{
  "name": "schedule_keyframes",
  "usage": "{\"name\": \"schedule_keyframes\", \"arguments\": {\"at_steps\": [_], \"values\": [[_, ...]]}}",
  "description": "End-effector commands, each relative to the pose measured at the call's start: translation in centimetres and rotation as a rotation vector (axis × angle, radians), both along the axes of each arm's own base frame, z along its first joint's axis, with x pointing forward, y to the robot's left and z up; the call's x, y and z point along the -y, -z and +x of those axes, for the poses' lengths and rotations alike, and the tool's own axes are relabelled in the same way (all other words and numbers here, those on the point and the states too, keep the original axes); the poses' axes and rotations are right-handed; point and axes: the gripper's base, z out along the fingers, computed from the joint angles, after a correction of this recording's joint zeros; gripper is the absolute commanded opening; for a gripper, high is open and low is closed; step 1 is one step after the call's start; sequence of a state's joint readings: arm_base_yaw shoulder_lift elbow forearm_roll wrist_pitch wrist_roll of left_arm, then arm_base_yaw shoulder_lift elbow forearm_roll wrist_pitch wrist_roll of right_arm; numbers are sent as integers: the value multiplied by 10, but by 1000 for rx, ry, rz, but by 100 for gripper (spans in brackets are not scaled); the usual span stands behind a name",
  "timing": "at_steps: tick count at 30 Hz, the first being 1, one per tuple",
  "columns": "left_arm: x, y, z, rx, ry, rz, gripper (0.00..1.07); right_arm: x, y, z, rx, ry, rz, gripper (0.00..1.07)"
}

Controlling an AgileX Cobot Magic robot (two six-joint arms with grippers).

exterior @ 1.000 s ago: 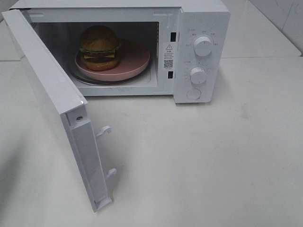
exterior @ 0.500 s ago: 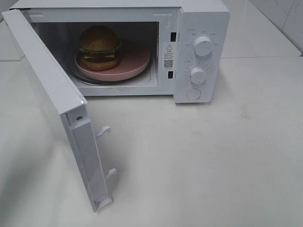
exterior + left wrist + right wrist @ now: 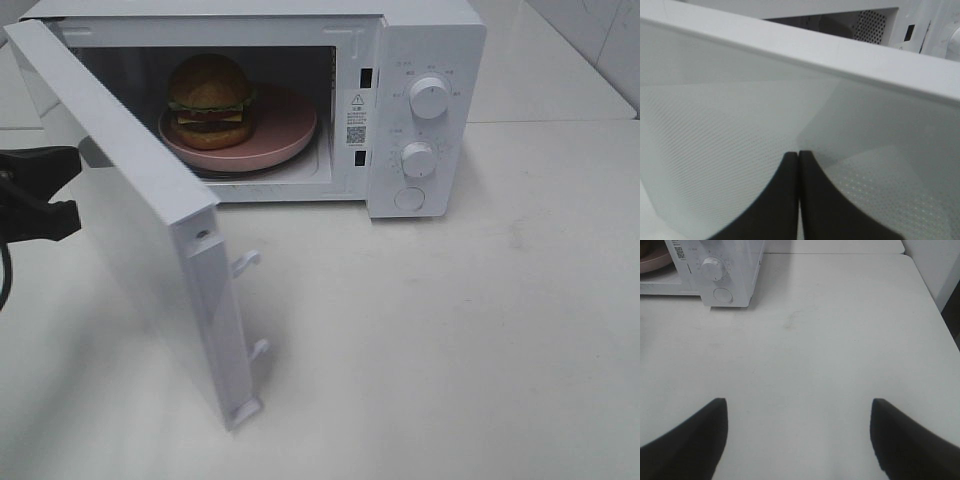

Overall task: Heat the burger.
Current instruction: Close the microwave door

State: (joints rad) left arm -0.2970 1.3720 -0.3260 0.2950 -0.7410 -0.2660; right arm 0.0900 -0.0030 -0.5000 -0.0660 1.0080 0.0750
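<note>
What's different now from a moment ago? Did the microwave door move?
The door has swung partway toward shut. The left gripper, closed, has come in at the door's outer face, apparently pushing it. The burger sits unmoved on its pink plate inside.

Kitchen-like setting: white microwave [image 3: 425, 100] on white countertop [image 3: 450, 350], tiled wall [image 3: 600, 40] behind.

The light is bright, soft and even, from above, and the white table [image 3: 480, 330] looks slightly washed out. The open door [image 3: 130, 230] of the microwave [image 3: 430, 60] throws a soft grey shadow on the table beside it. In the wrist views the dark left gripper [image 3: 799, 156] and right gripper [image 3: 799, 402] are blurred at close range, and the door glass shows pale reflections
</note>
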Motion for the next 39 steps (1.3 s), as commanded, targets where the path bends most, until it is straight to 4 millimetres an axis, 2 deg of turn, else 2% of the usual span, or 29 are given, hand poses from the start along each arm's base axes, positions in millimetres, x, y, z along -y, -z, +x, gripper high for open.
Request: {"name": "schedule_keyframes", "arguments": {"at_steps": [1, 5, 7, 9, 10, 14, 15, 23, 39], "values": [[17, -3, 9, 21, 4, -20, 0, 0, 0, -4, 38, 5, -2, 76], [28, 0, 14, 15, -3, -17, 0, 0, 0, -4, 38, 5, -2, 76], [41, 0, 19, 17, -19, -16, 0, 0, 0, -4, 38, 5, -2, 76], [45, 0, 21, 15, -27, -20, 0, 0, 0, -4, 38, 5, -2, 76], [55, 0, 25, 17, -46, -19, 0, 0, 0, -4, 38, 5, -2, 76], [67, -1, 31, 14, -79, -22, 0, 0, 0, -4, 38, 5, -2, 76], [76, -1, 36, 8, -104, -29, 0, 0, 0, -4, 38, 5, -2, 76], [108, 4, 54, -4, -148, -23, 0, 0, 0, -4, 38, 5, -2, 76], [144, 5, 98, -3, -225, -33, 0, 0, 0, -4, 38, 6, -1, 76]]}}
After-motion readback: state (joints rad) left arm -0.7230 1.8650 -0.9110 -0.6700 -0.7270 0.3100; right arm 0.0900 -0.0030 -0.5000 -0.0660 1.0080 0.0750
